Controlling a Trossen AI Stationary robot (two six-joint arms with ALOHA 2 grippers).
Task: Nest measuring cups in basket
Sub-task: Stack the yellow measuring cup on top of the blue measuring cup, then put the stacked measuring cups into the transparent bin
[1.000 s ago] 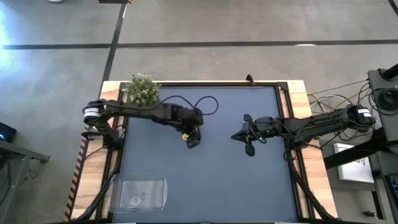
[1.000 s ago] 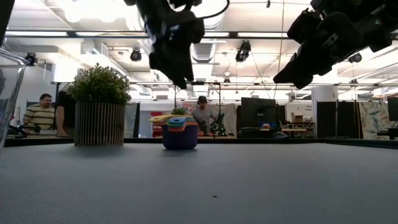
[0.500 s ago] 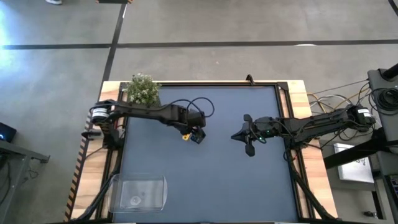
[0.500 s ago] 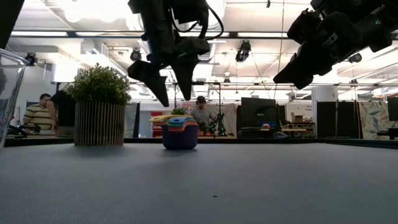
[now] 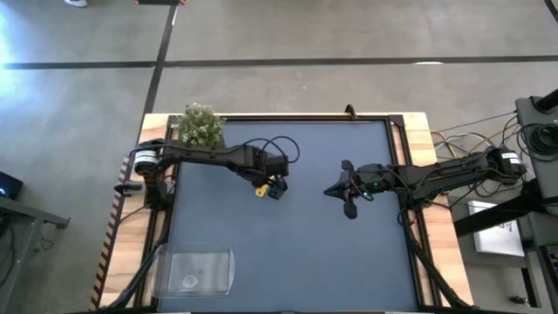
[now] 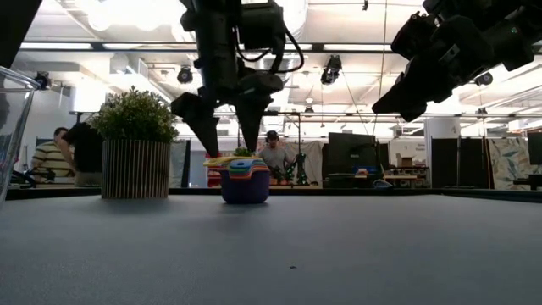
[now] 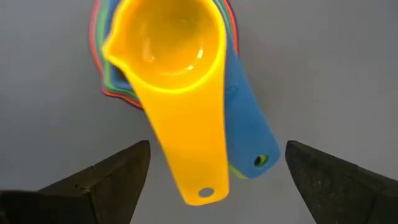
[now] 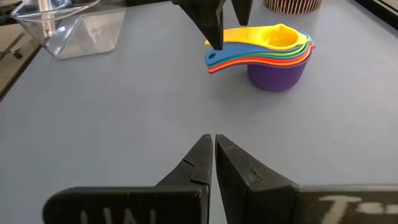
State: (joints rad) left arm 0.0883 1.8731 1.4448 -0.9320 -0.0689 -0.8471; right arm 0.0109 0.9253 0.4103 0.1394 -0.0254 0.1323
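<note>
The measuring cups (image 6: pixel 246 181) stand nested in one stack on the grey table, purple at the bottom and yellow on top (image 7: pixel 168 50), with their handles fanned out to one side. My left gripper (image 6: pixel 229 151) hangs open just above them, pointing down. Its fingers (image 7: pixel 112 180) stand on either side of the yellow and blue handles without touching them. The stack also shows under the left gripper in the high view (image 5: pixel 261 189) and in the right wrist view (image 8: pixel 273 56). The clear basket (image 5: pixel 196 269) sits at the table's near left corner. My right gripper (image 8: pixel 213 149) waits shut, right of centre (image 5: pixel 344 190).
A small potted plant (image 5: pixel 200 125) stands at the table's far left corner. A raised black frame (image 5: pixel 401 139) borders the grey mat. People show in the room beyond the table (image 6: pixel 55 157). Open mat lies between the cups and the basket.
My left gripper has come down toward the stack of cups, has rolled about its own axis and has opened wider, so that its fingers now straddle the handles. The cups and my right gripper have kept still.
</note>
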